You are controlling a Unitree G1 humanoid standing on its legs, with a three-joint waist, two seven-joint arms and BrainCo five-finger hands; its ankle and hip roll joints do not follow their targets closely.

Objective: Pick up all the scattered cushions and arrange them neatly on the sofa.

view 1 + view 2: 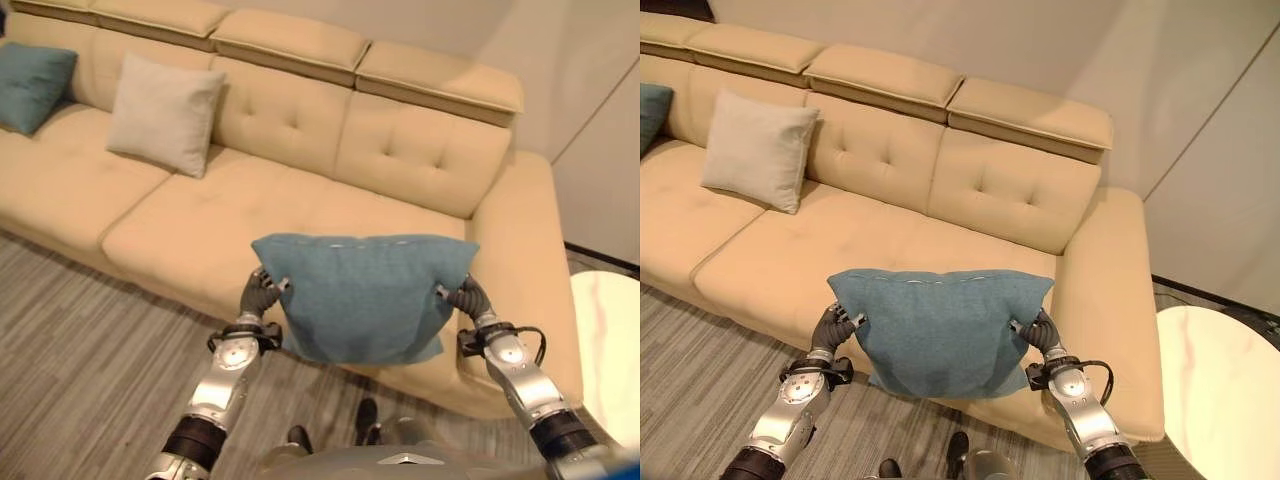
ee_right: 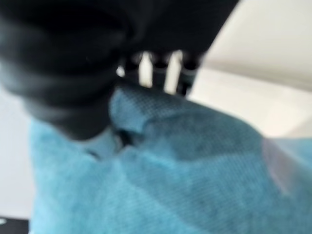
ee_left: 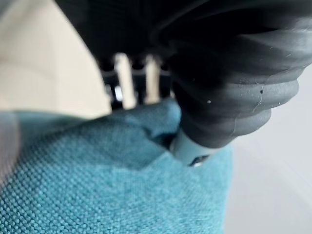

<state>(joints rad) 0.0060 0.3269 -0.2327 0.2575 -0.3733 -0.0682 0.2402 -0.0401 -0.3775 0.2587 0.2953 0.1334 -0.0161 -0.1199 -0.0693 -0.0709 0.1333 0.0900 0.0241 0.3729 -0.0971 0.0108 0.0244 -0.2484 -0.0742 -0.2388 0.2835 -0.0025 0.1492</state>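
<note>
Both robot hands, left (image 1: 262, 290) and right (image 1: 462, 294), pinch the teal cushion (image 1: 365, 295) (wrist views show creased fabric).

Both arms are reaching forward, wrists raised. Left hand (image 1: 262, 291) and right hand (image 1: 462, 294) are facing each other, fingers curled, each pinching one side edge of the teal cushion (image 1: 365, 296) between them.

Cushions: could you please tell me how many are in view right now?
3: a teal cushion held between both hands before the sofa, a beige cushion against its backrest, and another teal cushion at its far left.
</note>
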